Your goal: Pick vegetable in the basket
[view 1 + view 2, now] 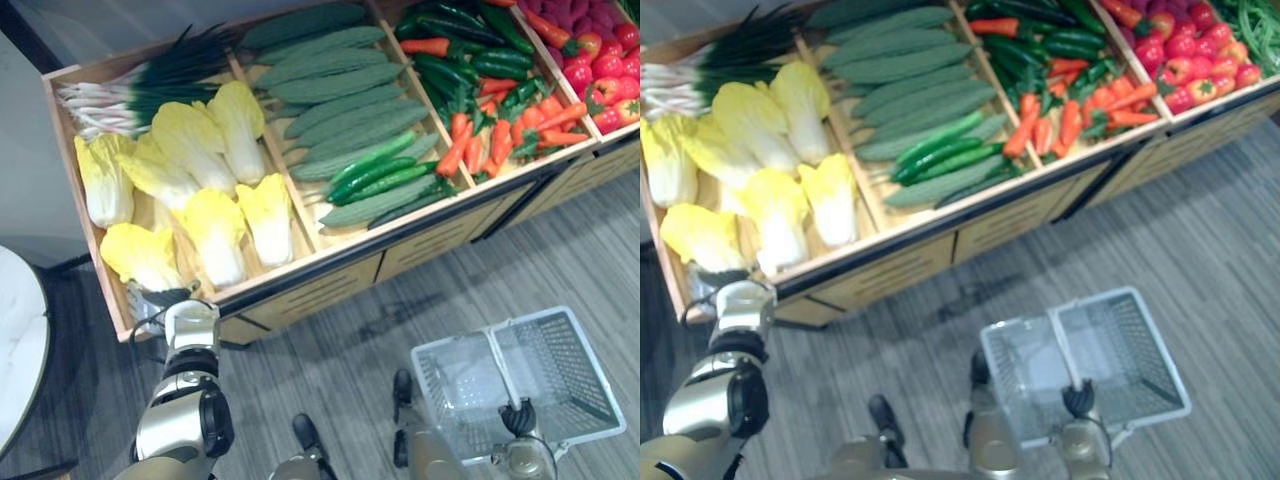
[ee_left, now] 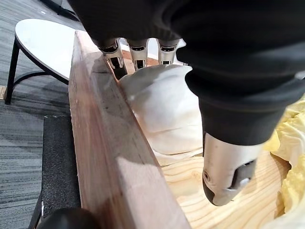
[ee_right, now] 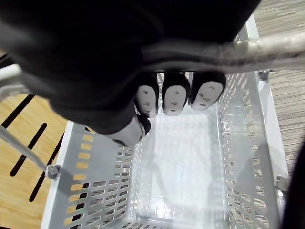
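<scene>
Yellow napa cabbages [image 1: 190, 180] fill the left bin of the wooden produce stand [image 1: 330, 262]. My left hand [image 1: 148, 302] is in that bin's front left corner, by the nearest cabbage [image 1: 140, 255]. In the left wrist view the fingers [image 2: 138, 52] reach straight down between the bin's wooden wall [image 2: 109, 157] and the pale cabbage base [image 2: 162, 109]. The thumb [image 2: 228, 171] stands on the cabbage's other side, not closed on it. My right hand [image 1: 518, 418] is curled round the handle [image 3: 267, 47] of the empty grey plastic basket [image 1: 493, 329], held low over the floor.
Spring onions [image 1: 140, 85] lie behind the cabbages. Bitter gourds and cucumbers [image 1: 340, 110] fill the middle bin, carrots and green chillies [image 1: 490, 110] the one beside it, and red peppers [image 1: 600, 70] the far right. A white round table [image 1: 20, 340] stands left of the stand.
</scene>
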